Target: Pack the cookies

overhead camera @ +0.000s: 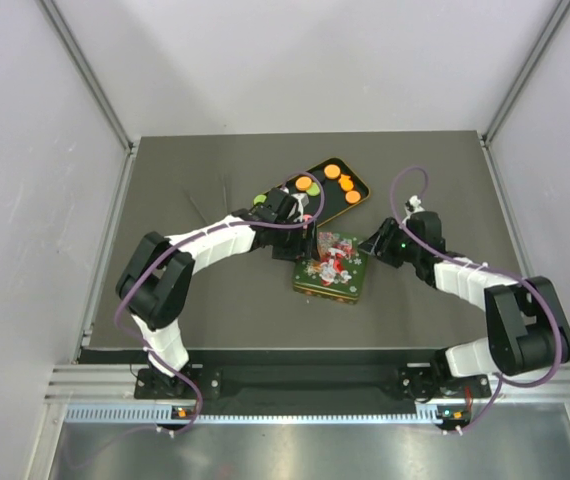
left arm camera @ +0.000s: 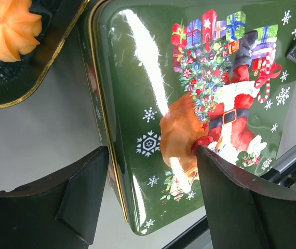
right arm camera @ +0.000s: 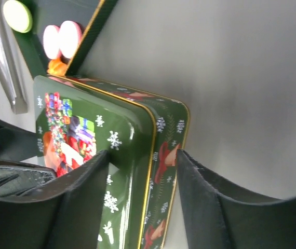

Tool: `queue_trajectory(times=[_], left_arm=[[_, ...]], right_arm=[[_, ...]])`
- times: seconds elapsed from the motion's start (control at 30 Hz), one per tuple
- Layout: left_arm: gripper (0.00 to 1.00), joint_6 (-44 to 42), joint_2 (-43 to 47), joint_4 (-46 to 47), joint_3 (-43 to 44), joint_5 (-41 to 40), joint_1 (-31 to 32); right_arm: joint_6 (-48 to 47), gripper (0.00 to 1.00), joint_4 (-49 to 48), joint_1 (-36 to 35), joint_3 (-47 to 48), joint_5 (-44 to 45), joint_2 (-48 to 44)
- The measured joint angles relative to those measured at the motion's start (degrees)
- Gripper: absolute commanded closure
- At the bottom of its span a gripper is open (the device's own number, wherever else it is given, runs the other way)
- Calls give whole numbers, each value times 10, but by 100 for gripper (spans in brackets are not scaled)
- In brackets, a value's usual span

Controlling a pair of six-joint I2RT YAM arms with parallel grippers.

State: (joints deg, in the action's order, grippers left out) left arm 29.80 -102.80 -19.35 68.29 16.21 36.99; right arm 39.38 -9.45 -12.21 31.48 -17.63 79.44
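Nearest us, low in the overhead view: left arm base (overhead camera: pixel 162 383) and right arm base (overhead camera: pixel 452 388), set at the near edge of the dark desk (overhead camera: pixel 185 170).

Item 1, left tool (overhead camera: pixel 298 212). We log it reaching in from the left, over the near side of the tray. Its own camera shows it spread wide and grasping nothing. One finger is over bare desk and the other over the lid's printed face, with the lid's gold-edged side between them.

Item 2, tray (overhead camera: pixel 363 180). Black, gold-rimmed, lying aslant at mid-desk, behind the lid.

Item 3, cookies (overhead camera: pixel 332 172). We find them all in the tray: several orange at its right end, green and pink ones nearer the left tool. The left wrist camera catches one orange swirled cookie (left arm camera: pixel 7 23) in a tray corner.

Item 4, lid (overhead camera: pixel 333 268). Green tin printed with Santa and parcels, lying face up just in front of the tray. Its far corner is close against the tray.

Item 5, right tool (right arm camera: pixel 143 155). At the lid's far right corner, fingers partly apart, the lid's gold rim and side wall between them. We cannot tell whether they press on it.
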Motion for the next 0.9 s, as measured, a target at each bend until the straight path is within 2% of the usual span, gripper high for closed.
queue_trajectory(times=[0.07, 0.27, 0.5, 0.6, 0.8, 0.9], left_arm=[[27, 0, -1, 1, 1, 0, 0], [27, 0, -9, 1, 7, 1, 0], [27, -4, -23, -18, 29, 10, 0], [27, -9, -38, -30, 50, 17, 2], [27, -18, -91, -45, 124, 17, 3], [27, -26, -119, -54, 169, 8, 2]], right_arm=[[3, 61, -12, 0, 0, -6, 4], [7, 74, -34, 0, -2, -8, 12], [7, 73, -52, 0, -35, -2, -19], [2, 69, -17, 0, -61, 11, -77], [-21, 37, 119, 0, -89, 18, -205], [-34, 27, 174, 0, -88, 29, -253]])
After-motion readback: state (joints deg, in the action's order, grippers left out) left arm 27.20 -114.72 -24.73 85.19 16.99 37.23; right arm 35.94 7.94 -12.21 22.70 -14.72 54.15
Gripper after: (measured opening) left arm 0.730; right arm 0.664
